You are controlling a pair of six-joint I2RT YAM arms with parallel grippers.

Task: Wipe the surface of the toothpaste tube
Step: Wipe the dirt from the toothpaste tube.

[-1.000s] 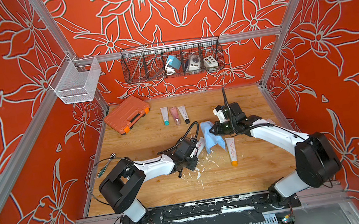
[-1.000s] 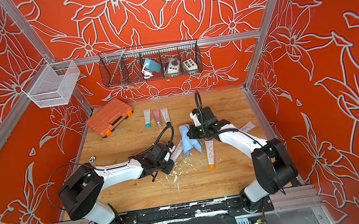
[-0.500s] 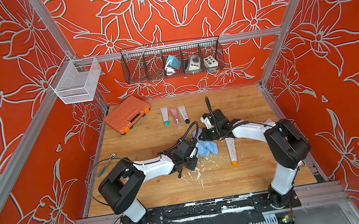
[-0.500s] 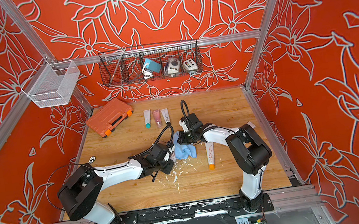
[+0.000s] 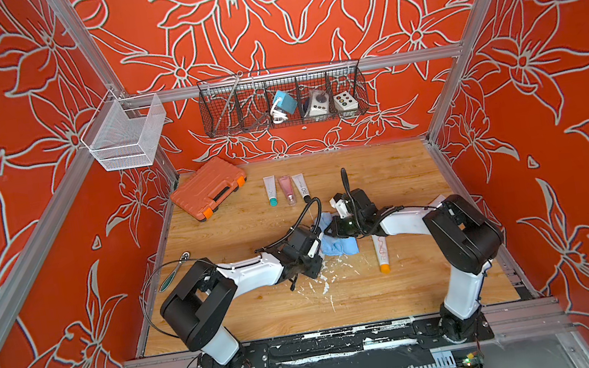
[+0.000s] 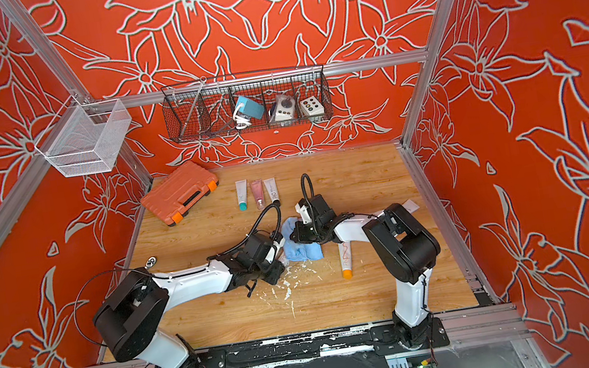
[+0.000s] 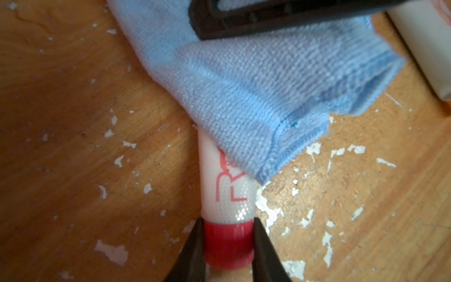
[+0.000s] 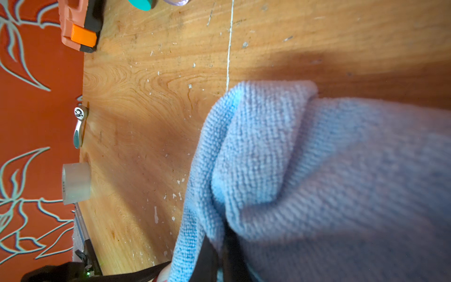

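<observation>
Blue and ribbed, the cloth [image 5: 339, 243] lies bunched at the middle of the table [image 5: 400, 295], draped over the far part of the toothpaste tube [image 7: 225, 193]. The tube is white with red lettering and a red cap. Only its cap end shows from under the cloth's stitched hem, lying flat on the wood. The left tool [image 7: 228, 234] pinches the red cap from both sides. The right tool [image 8: 219, 254] is pressed together on a fold of the cloth, and one of its black fingers rests on top of the cloth in the left wrist view. In both top views the two tools meet at the cloth, each from its own arm's side.

Just beside the cloth on the right arm's side lies a second tube with an orange cap [image 5: 382, 255]. White flakes [image 5: 323, 281] speckle the wood along the cloth's near side. From there to the table's near edge the wood is open. Behind the cloth a strip of bare wood separates it from a row of three small tubes [image 5: 288, 190]. An orange case [image 5: 208, 188] sits further off, toward the back left corner. Well apart from the cloth, at the table's left edge, lie a ratchet [image 8: 79, 125] and a tape roll [image 8: 75, 183].
</observation>
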